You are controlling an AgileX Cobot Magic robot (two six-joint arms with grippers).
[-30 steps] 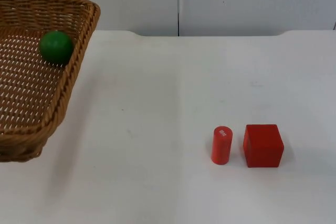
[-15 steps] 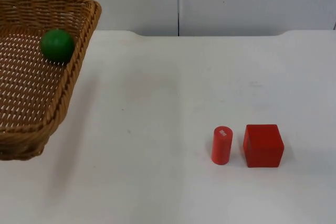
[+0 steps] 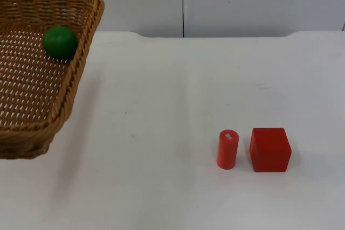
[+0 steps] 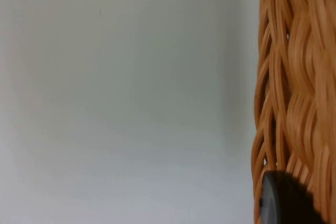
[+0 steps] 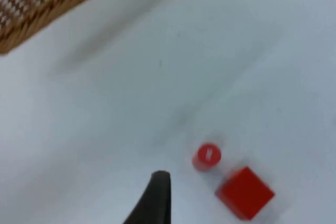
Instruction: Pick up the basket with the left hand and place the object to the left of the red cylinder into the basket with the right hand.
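Green ball (image 3: 60, 42) sits inside the basket (image 3: 81, 57), held off the table at the left. Left gripper (image 4: 281, 203) grasps the basket wall. Right gripper (image 5: 157, 198) hangs high at the back of the table; can't tell its fingers. Nothing left to fetch.

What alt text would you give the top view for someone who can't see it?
A wicker basket holding a green ball hangs above the white table. A red cylinder stands upright beside a red cube.
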